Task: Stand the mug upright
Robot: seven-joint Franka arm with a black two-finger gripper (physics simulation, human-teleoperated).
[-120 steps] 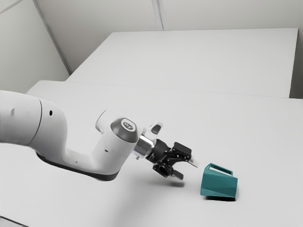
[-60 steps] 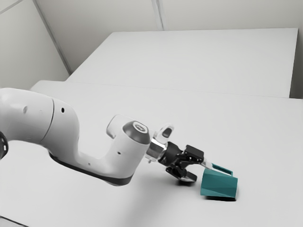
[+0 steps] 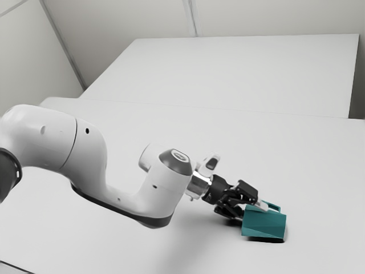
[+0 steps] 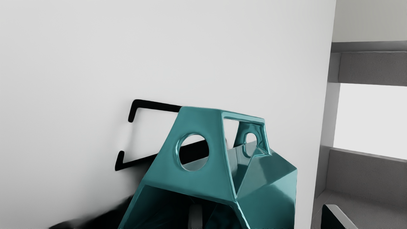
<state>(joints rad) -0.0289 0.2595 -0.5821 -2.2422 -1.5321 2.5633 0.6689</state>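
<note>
Plainly, mug [image 3: 265, 224]: lay on its side on the bench [image 3: 319, 171], mouth [image 4: 165, 206] facing the tool [image 3: 252, 212], handle [image 3: 274, 205] uppermost.
Tool: was spread, one finger [image 4: 195, 217] reaching into the mouth, the other [image 4: 338, 217] outside, apart from the mug's wall; it pinched nothing.
Upright stance: was not reached; the tool stood well placed, I judged, to take the wall between its fingers.
Left to do: a firm hold, a turn onto the base, then a release.
</note>
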